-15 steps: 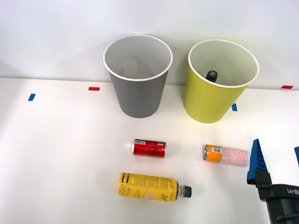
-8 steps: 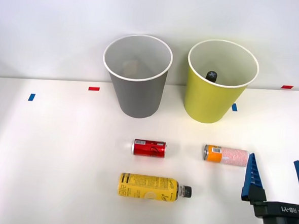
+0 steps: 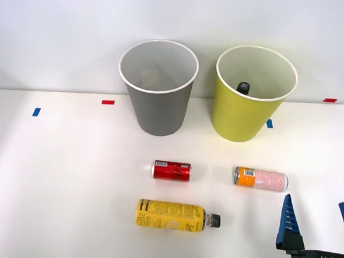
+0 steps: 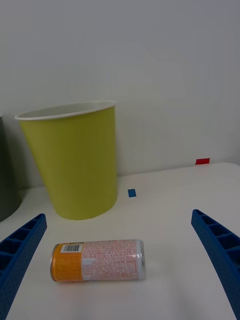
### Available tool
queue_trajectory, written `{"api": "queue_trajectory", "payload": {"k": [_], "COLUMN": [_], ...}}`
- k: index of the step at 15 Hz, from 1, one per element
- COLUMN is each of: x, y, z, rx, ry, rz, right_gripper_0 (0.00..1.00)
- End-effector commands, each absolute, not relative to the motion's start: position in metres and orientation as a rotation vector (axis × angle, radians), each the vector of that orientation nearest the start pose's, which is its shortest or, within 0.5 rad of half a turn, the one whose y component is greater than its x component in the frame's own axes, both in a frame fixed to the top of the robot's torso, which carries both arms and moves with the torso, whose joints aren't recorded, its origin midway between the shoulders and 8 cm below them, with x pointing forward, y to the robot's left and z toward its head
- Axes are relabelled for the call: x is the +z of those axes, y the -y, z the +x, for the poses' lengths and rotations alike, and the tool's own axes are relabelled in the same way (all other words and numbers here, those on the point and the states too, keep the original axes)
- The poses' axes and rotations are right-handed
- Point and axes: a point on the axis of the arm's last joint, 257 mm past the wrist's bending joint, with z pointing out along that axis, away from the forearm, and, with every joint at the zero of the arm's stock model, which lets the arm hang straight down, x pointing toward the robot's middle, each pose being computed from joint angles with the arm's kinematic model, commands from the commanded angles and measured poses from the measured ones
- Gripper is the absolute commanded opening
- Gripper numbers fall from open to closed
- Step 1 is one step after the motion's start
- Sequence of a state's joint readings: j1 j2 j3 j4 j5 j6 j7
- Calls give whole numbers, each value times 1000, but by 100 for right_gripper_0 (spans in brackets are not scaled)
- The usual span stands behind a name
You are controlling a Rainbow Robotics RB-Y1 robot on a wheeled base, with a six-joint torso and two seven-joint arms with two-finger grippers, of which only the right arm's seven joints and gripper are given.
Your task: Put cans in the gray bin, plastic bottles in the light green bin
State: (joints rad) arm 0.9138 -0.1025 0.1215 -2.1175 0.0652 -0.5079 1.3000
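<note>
Blue ribbed fingers of the right end effector [image 3: 316,222] stand wide apart and empty, just short of the slim orange-ended can [image 3: 260,179], which lies on its side on the counter [image 3: 70,175], probably lined up to straddle it. Beyond the can stands the light green bin [image 3: 253,93], the gray bin [image 3: 157,86] beside it.
</note>
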Motion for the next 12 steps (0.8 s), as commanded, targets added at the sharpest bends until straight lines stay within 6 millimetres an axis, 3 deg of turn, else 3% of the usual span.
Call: {"api": "queue_trajectory", "payload": {"k": [1,6,12], "x": [-189,-203,-230], "y": [271,265,254], "z": [287,288,271], "rx": [22,23,5], "ry": [-1403,-1408,-1406], "rz": [110,149,108], "right_gripper_0": [100,100,100]}}
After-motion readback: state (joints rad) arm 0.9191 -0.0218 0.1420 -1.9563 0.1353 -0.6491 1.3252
